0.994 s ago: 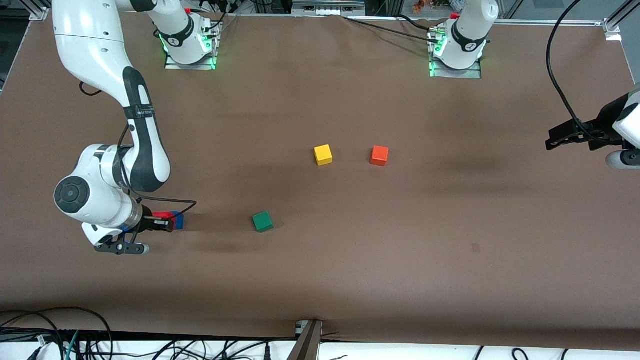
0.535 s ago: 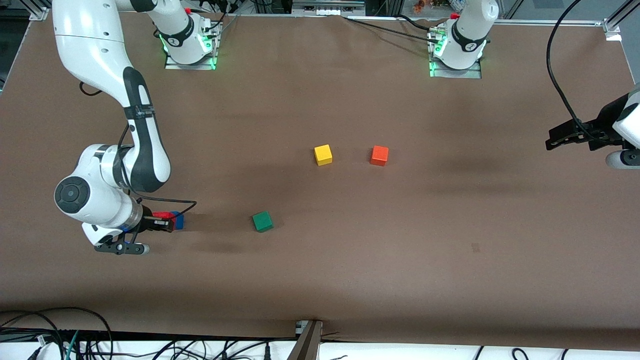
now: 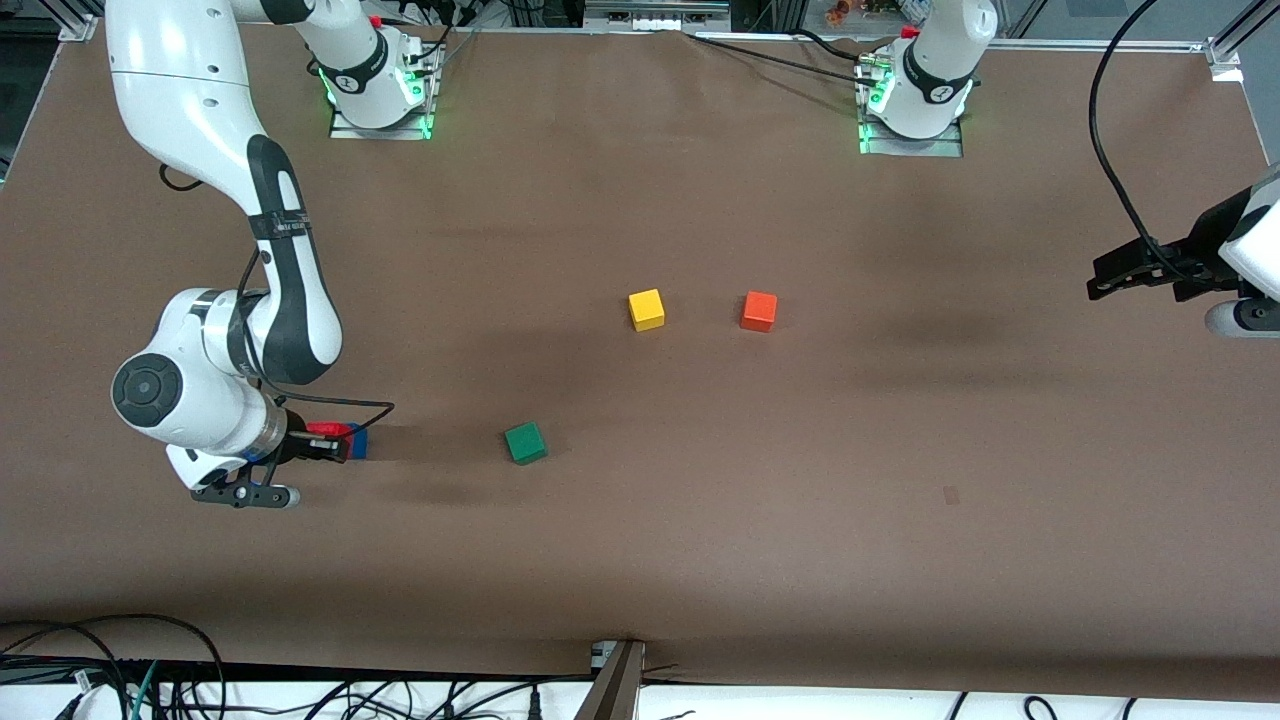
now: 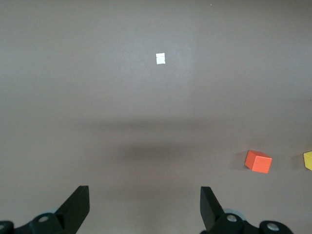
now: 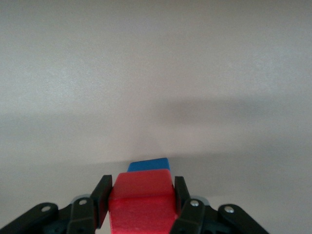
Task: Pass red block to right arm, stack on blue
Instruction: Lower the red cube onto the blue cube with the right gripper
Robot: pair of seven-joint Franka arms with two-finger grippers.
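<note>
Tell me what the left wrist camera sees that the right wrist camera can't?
Only the left wrist view shows the open left gripper, holding nothing, with the orange cube, an edge of the yellow cube and a small white mark on the table. Only the right wrist view shows the right gripper shut on the red block, with the blue cube just under it. Both show bare brown table.

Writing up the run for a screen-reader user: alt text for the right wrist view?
The right gripper is shut on the red block, held just above the blue block, whose top edge shows past it on the bare brown table.
</note>
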